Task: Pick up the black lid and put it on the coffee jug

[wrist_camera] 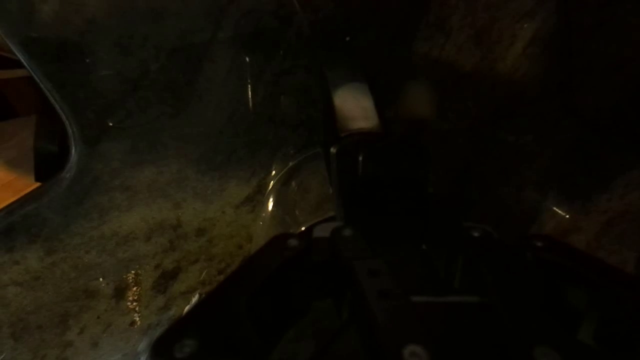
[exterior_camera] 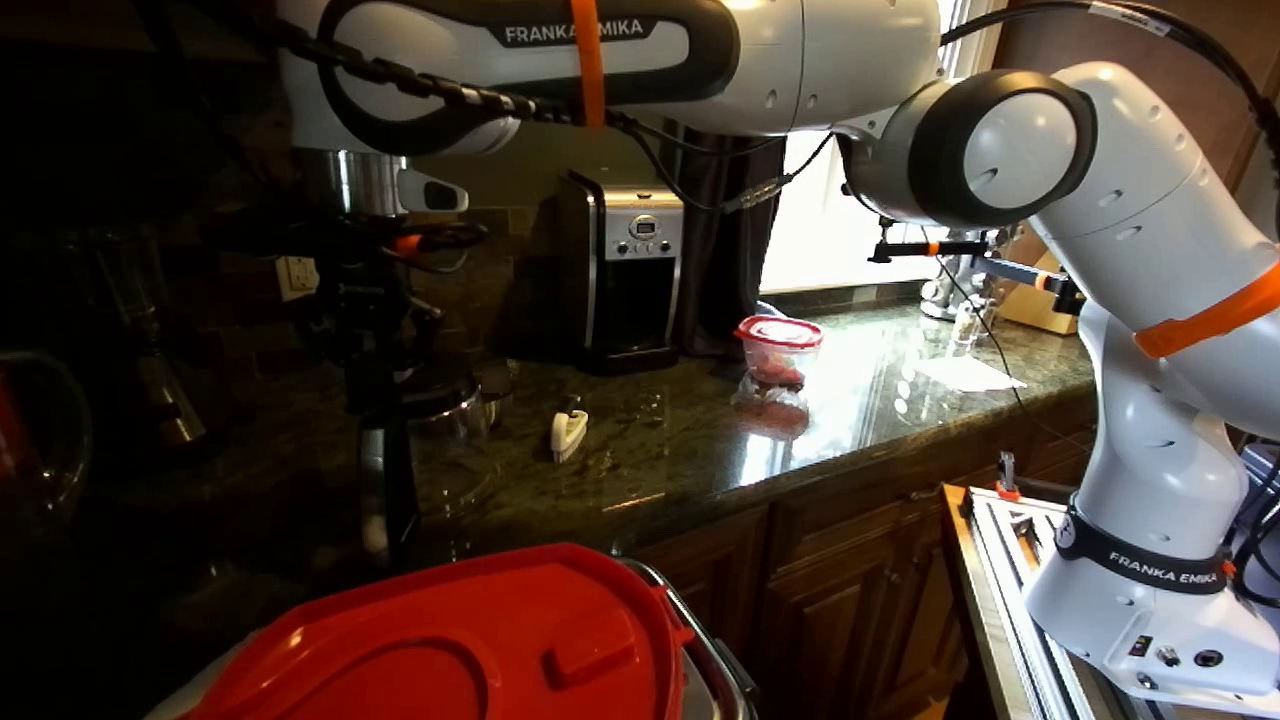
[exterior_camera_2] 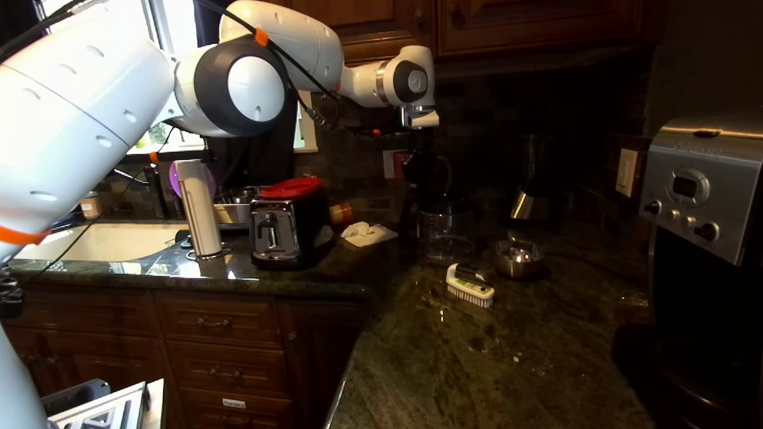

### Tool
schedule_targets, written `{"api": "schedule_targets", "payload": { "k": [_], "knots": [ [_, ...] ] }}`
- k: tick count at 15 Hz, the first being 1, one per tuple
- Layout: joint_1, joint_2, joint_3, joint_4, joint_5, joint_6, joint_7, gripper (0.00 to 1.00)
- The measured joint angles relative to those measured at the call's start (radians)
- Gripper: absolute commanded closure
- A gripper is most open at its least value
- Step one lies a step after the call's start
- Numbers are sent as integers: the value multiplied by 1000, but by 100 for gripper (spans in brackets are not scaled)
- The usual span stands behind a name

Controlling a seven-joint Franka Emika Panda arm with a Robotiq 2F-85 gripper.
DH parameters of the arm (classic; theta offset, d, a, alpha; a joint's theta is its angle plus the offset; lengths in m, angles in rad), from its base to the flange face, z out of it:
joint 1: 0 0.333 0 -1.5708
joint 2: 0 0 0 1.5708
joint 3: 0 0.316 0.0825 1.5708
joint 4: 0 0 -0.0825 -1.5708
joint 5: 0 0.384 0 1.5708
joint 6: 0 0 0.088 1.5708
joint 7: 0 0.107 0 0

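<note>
The coffee jug (exterior_camera: 455,428) stands on the counter, clear glass with a dark top and a dark handle (exterior_camera: 388,490). It also shows in an exterior view (exterior_camera_2: 447,232), and part of its glass shows in the wrist view (wrist_camera: 300,192). My gripper (exterior_camera: 368,375) points down close to the jug, above its handle side; it also shows dark against the wall (exterior_camera_2: 415,170). In the wrist view the gripper (wrist_camera: 395,210) is nearly black, so its fingertips and anything between them are hidden. I cannot make out the black lid as a separate thing.
A white scrub brush (exterior_camera: 568,435) and a metal bowl (exterior_camera_2: 518,260) stand near the jug. The boxy coffee maker (exterior_camera: 635,270) stands against the wall. A big red lid (exterior_camera: 470,630) lies on the toaster (exterior_camera_2: 289,229). A red-lidded container (exterior_camera: 780,348) sits by the window.
</note>
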Motion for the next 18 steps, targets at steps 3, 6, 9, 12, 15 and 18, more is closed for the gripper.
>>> {"api": "schedule_targets", "payload": {
  "k": [3, 6, 9, 12, 15, 18],
  "knots": [
    [0, 0, 0, 0, 0, 0, 17, 27],
    [-1, 0, 0, 0, 0, 0, 31, 3],
    [-1, 0, 0, 0, 0, 0, 38, 0],
    [0, 0, 0, 0, 0, 0, 39, 0],
    [0, 0, 1, 0, 0, 0, 39, 0],
    [1, 0, 2, 1, 0, 11, 35, 0]
  ]
}}
